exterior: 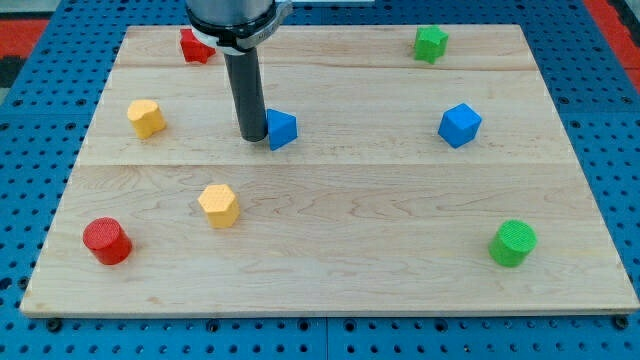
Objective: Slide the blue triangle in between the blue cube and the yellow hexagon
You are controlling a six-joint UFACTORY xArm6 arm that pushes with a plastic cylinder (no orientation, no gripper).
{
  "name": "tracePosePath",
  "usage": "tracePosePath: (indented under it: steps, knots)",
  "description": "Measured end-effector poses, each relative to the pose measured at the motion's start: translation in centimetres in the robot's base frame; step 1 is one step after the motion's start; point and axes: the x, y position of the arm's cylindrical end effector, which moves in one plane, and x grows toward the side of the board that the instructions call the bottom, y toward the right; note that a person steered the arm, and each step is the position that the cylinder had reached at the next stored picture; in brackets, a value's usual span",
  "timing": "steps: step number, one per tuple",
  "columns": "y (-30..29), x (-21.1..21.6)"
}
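Observation:
The blue triangle (282, 129) lies on the wooden board (330, 265), left of centre in the upper half. My tip (251, 137) stands right against its left side, touching or nearly so. The blue cube (459, 125) sits far to the view's right at about the same height. The yellow hexagon (218, 205) lies below and to the left of the triangle. The rod rises from the tip to the view's top edge.
A second yellow block (146, 117) sits at the left. A red star-like block (196, 46) is at top left, partly behind the rod's mount. A green star-like block (431, 42) is at top right. A red cylinder (106, 241) is at bottom left, a green cylinder (513, 243) at bottom right.

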Motion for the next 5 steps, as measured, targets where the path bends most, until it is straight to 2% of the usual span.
tracePosePath:
  steps: [3, 4, 5]
  knots:
    - [-0.9, -0.2]
    - [1.9, -5.8]
    - [8.5, -4.1]
